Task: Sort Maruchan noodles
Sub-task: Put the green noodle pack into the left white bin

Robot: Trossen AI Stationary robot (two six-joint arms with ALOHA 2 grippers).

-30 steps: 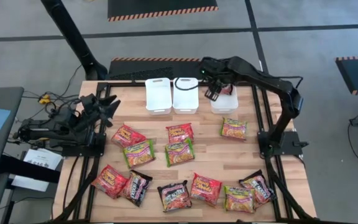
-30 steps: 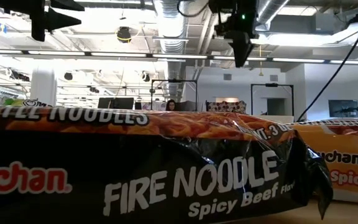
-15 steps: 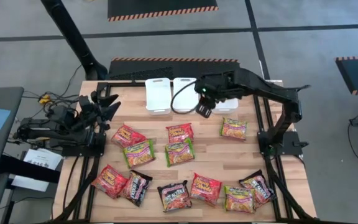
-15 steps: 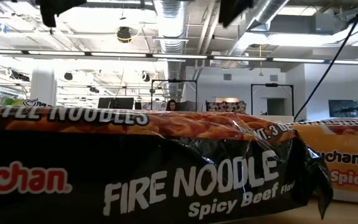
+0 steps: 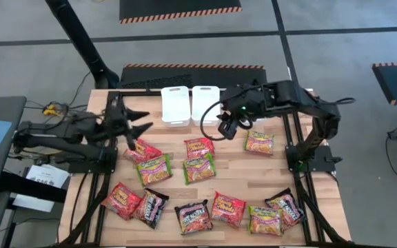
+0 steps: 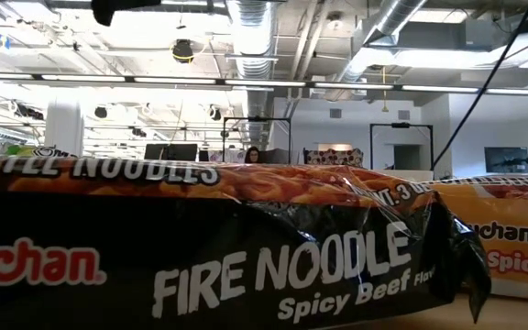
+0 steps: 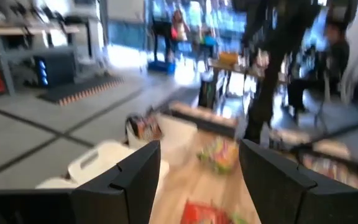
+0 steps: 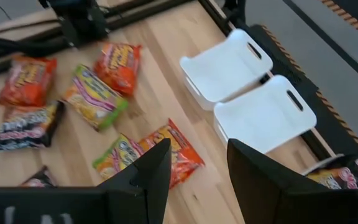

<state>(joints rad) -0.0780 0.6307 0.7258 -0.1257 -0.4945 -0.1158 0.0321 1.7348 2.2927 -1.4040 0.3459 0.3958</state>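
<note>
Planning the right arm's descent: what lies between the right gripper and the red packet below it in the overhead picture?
High view: only bare table between the open, empty right gripper and the red packet.

bins (image 5: 190,105) at table's (image 5: 253,176) rear edge | Maruchan noodles (image 5: 200,170) scattered in front | one packet (image 8: 337,177) in right bin

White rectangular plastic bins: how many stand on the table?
3 white rectangular plastic bins, in a row at the table's far edge: the left bin, the middle bin, the right bin, mostly hidden under the right arm.
</note>
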